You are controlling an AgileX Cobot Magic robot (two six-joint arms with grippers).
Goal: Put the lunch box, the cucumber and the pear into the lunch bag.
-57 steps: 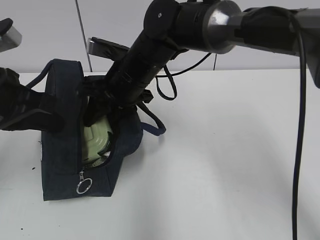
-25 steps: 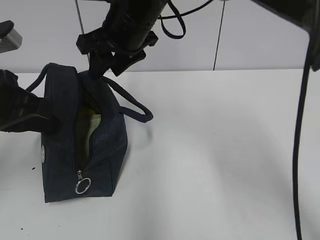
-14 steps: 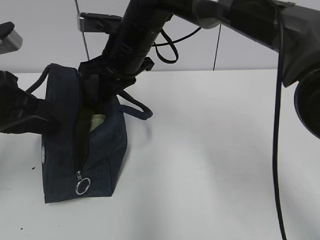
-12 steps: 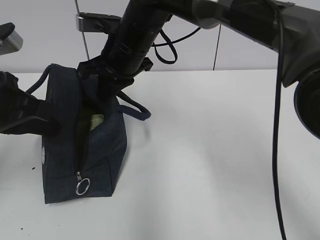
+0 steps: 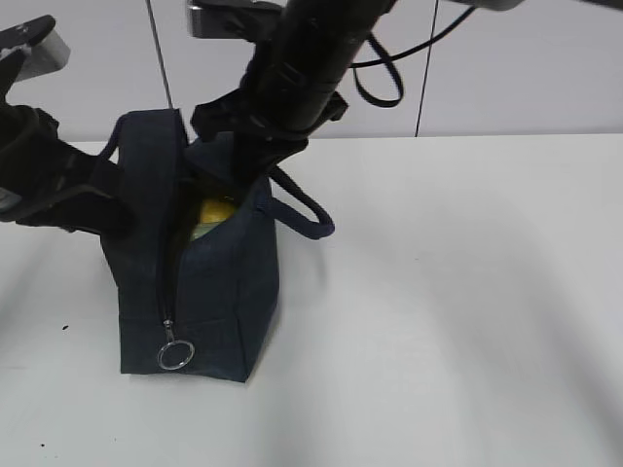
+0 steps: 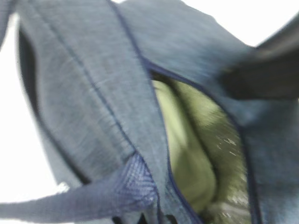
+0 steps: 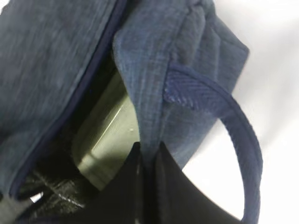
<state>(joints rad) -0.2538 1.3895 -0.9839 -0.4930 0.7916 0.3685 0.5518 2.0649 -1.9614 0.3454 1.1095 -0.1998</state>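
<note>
The lunch bag (image 5: 209, 282) stood on the white surface (image 5: 458, 321), a boxy dark navy fabric bag with its zip run open along the top and a metal ring pull (image 5: 176, 356) hanging low on its near end. One loop handle (image 5: 307, 209) drooped over its right side.

Through the gap a patch of yellow showed in the exterior view, too small to name for certain. The right wrist view showed the pale sage-green lid of the lunch box (image 7: 105, 135) lying inside the bag against silver lining. The left wrist view showed a pale green rounded shape inside as well, blurred.

The right claw (image 7: 147, 161) was pinched tight on the fabric edge of the bag's opening, just beside where the handle is sewn on. The left claw (image 5: 102, 209) pressed against the bag's left side wall at the far edge of the exterior view; its jaws were closed, and whether they held fabric could not be told.
</note>
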